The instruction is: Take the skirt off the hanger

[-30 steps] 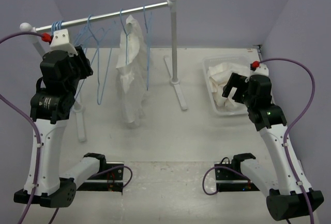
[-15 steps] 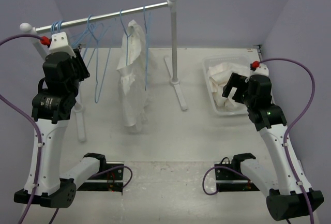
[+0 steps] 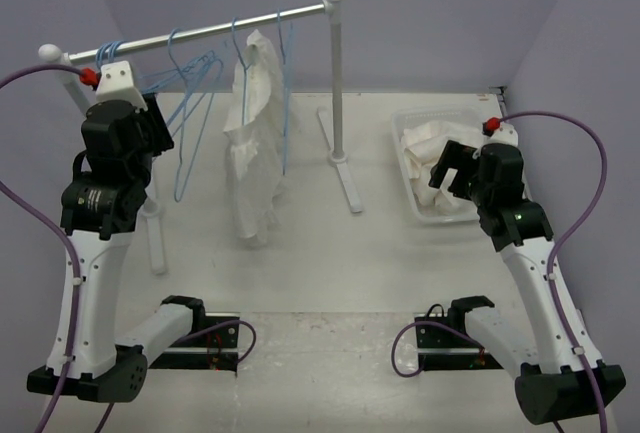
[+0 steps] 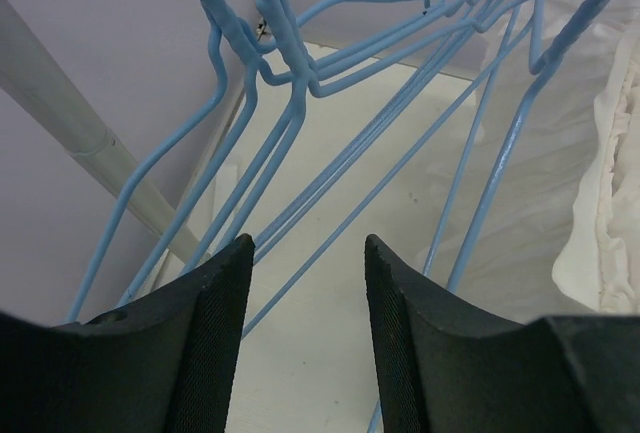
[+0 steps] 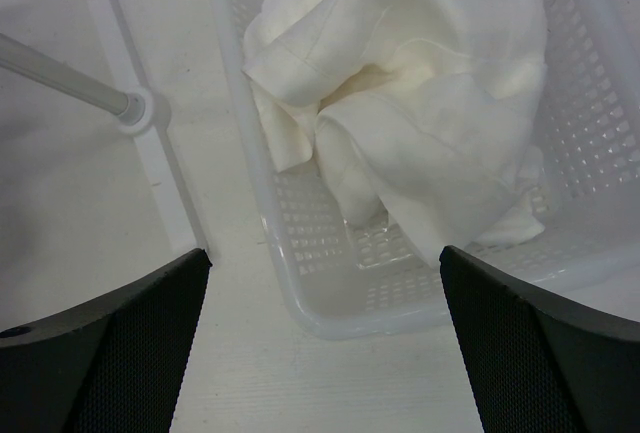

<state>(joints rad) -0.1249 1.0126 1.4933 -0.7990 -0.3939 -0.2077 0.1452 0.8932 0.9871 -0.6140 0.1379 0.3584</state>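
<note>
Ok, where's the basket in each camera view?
Top external: the basket sits right of centre, with the rack's foot to its left.
Left wrist: not in it.
Right wrist: it fills the upper right of the picture.
Shared landmark: the rack's foot, left of the basket in both of those views.

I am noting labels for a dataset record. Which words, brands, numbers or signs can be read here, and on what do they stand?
None: no view shows readable text.
The hangers, rail, skirt, basket, cloth in it, left arm and right arm show no print.
The green light on the right arm is no sign.
</note>
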